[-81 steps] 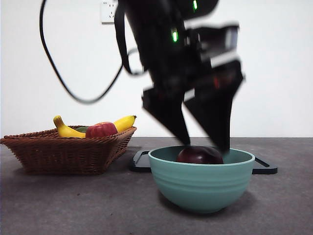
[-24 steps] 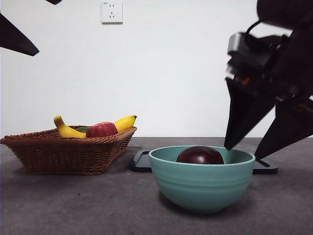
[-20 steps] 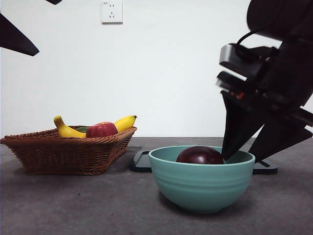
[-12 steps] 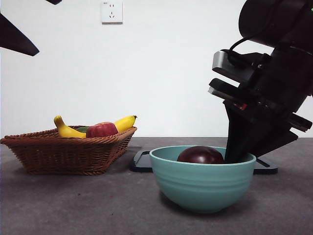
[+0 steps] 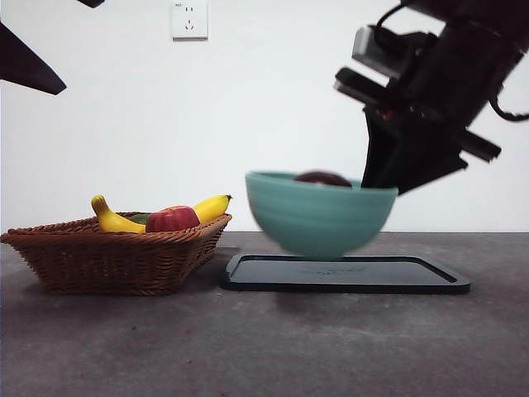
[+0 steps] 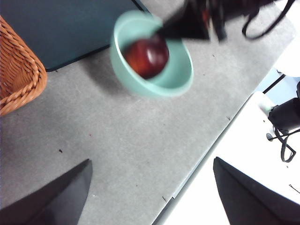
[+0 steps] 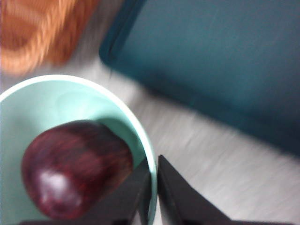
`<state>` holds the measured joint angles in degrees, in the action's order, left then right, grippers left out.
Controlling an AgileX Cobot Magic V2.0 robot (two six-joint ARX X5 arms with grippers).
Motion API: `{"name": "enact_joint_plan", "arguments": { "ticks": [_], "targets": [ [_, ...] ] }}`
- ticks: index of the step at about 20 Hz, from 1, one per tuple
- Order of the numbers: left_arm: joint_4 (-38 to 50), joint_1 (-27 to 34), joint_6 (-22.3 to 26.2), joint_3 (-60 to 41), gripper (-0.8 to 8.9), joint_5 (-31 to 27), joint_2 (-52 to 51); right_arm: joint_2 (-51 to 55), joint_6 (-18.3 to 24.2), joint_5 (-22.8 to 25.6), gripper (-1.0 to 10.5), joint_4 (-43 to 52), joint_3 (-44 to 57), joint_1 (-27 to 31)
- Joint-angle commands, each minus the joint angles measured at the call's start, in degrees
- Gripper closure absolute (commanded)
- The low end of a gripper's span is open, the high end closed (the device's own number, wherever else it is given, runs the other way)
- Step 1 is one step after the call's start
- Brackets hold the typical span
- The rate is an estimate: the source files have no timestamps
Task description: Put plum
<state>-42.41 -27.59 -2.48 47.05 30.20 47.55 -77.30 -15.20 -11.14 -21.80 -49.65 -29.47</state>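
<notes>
The dark maroon plum (image 5: 322,177) lies inside a teal bowl (image 5: 318,222), which hangs in the air just in front of the black tray (image 5: 343,274). My right gripper (image 5: 377,177) comes in from the upper right and is shut on the bowl's right rim. In the right wrist view its jaws pinch the rim (image 7: 142,137) at the right gripper (image 7: 153,165), with the plum (image 7: 77,168) just beside them inside the bowl. The left wrist view looks down on the bowl (image 6: 181,79) and plum (image 6: 146,56) from far above. My left gripper (image 6: 151,161) is open and holds nothing.
A wicker basket (image 5: 116,252) at the left holds a banana (image 5: 111,219), a red apple (image 5: 171,219) and another banana (image 5: 211,206). The left arm shows only as a black tip (image 5: 29,66) at the top left corner.
The right gripper came down onto the bowl's right rim and closed. It has since lifted the bowl, plum inside, off the table and toward the tray.
</notes>
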Motion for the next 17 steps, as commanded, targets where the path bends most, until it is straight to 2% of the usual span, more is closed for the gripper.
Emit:
{"name": "enact_joint_plan", "arguments": {
  "ticks": [1,9,17],
  "targets": [
    [0.46,-0.22,0.11,0.46,4.16,0.28,0.26,-0.57,-0.20,0.90,9.4,0.28,-3.80,1.66],
    [0.42,-0.22,0.33,0.46,4.16,0.26,0.26,-11.54,3.80,0.85,9.4,-2.84,-17.29,8.52],
    [0.35,-0.22,0.33,0.46,4.16,0.28,0.26,-24.59,5.16,0.70,9.4,-1.73,-24.48,10.86]
  ]
}}
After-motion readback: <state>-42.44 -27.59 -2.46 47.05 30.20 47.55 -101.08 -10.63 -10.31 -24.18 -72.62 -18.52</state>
